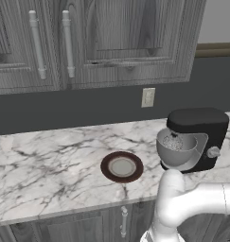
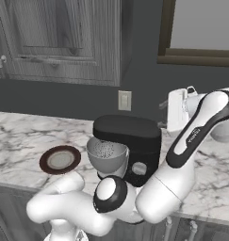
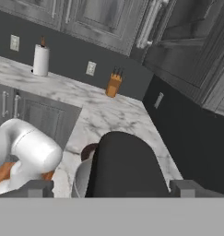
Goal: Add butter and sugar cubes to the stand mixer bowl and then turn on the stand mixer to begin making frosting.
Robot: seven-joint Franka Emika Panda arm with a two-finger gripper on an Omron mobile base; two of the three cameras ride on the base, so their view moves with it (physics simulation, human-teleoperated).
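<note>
Jaws spread wide, the gripper (image 3: 111, 186) hangs at the hand view's bottom, holding nothing, to the right of the black mixer (image 3: 125, 166) and its bowl (image 3: 81, 179).

Directly in front of the wide-open claw (image 3: 106, 188): the glossy black rounded stand mixer (image 3: 125, 166), head blocking the light grey metal bowl (image 3: 82, 179). Beyond, bare marble counter (image 3: 109, 113); far off, an orange knife block (image 3: 113, 84) and white paper-towel roll (image 3: 40, 60).

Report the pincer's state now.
Pincer: open, holding nothing, poised to the right of the stand mixer head.
</note>
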